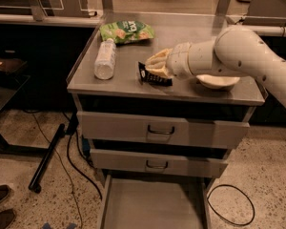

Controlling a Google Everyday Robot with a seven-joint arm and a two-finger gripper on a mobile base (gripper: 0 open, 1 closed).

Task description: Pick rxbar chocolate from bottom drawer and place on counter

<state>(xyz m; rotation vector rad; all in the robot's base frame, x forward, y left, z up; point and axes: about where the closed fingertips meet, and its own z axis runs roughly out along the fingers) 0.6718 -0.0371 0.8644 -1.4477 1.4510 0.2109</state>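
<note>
While L-R, rxbar [156, 77] under pincer [151, 67]

The arm [243, 49] is a smooth, rounded off-white tube with a ringed collar; its cream gripper [155, 69] is above the middle of the desk [126, 78].

Three drawers [162, 130], one end effector [155, 69] (over counter [124, 78]).
</note>
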